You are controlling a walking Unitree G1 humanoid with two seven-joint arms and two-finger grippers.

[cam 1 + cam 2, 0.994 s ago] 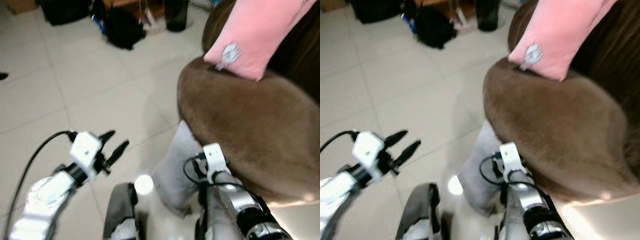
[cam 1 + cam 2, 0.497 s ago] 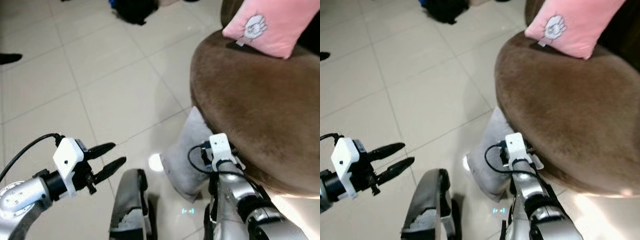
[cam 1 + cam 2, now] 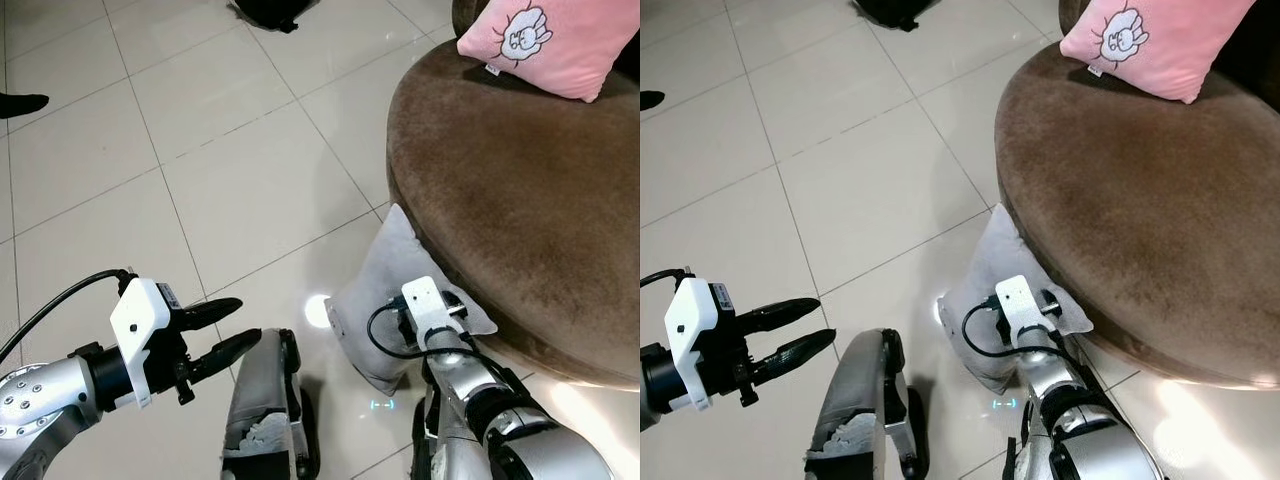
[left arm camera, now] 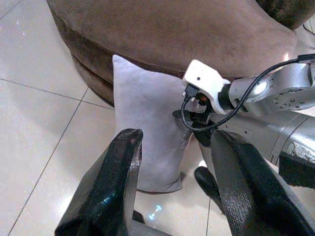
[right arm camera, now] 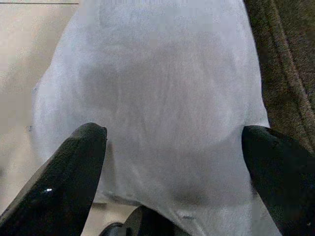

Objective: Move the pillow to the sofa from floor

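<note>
The grey pillow (image 3: 385, 300) sits on the tile floor (image 3: 200, 180), propped against the base of the brown sofa (image 3: 520, 200). The right gripper (image 5: 172, 147) is right over it — fingers spread wide either side, not closed on it yet. The left gripper (image 3: 222, 330) hovers off to the left, jaws open, holding nothing. A pink pillow (image 3: 550, 40) rests on the sofa.

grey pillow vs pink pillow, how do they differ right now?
The grey pillow is plain and stands on the tiled floor, leaning against the sofa's base; the pink pillow bears a rabbit print and lies on the sofa seat. The right gripper straddles the grey pillow, open; nothing touches the pink pillow. Both are soft cushions.
</note>
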